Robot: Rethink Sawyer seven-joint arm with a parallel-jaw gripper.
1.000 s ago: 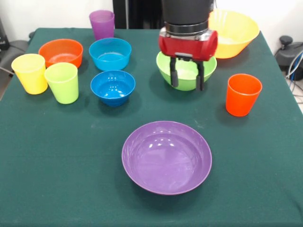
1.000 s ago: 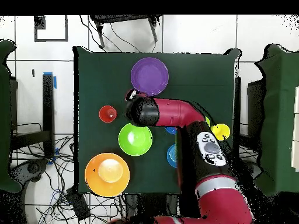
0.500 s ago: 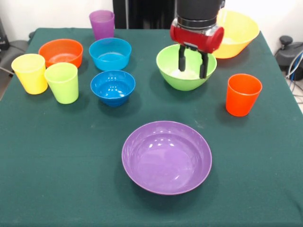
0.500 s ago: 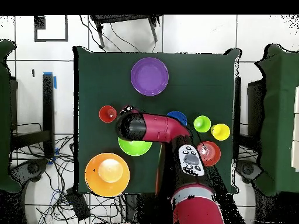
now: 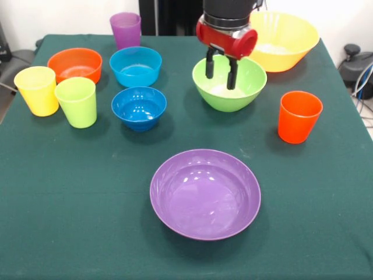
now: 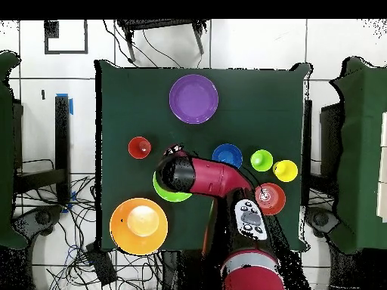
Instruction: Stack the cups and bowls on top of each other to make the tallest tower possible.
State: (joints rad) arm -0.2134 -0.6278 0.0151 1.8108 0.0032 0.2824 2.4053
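My gripper (image 5: 221, 72) hangs open and empty over the near left part of the lime green bowl (image 5: 231, 88), fingers pointing down into it. The very large yellow-orange bowl (image 5: 287, 39) stands just behind to the right. The wide purple bowl (image 5: 205, 193) lies alone near the front, and the orange-red cup (image 5: 299, 116) stands right of the green bowl. Every cup and bowl rests on the cloth by itself, and no tower is in view. In the overhead view my arm (image 6: 219, 177) covers much of the green bowl (image 6: 161, 192).
On the left stand the yellow cup (image 5: 37, 90), lime green cup (image 5: 76, 102), orange bowl (image 5: 74, 64), light blue bowl (image 5: 136, 66), dark blue bowl (image 5: 139, 108) and purple cup (image 5: 126, 29). The green cloth's edge runs close behind the purple cup and the yellow-orange bowl.
My gripper has moved from in front of the lime green bowl back and slightly down, then left in the front view. It stays open. No cup or bowl has moved.
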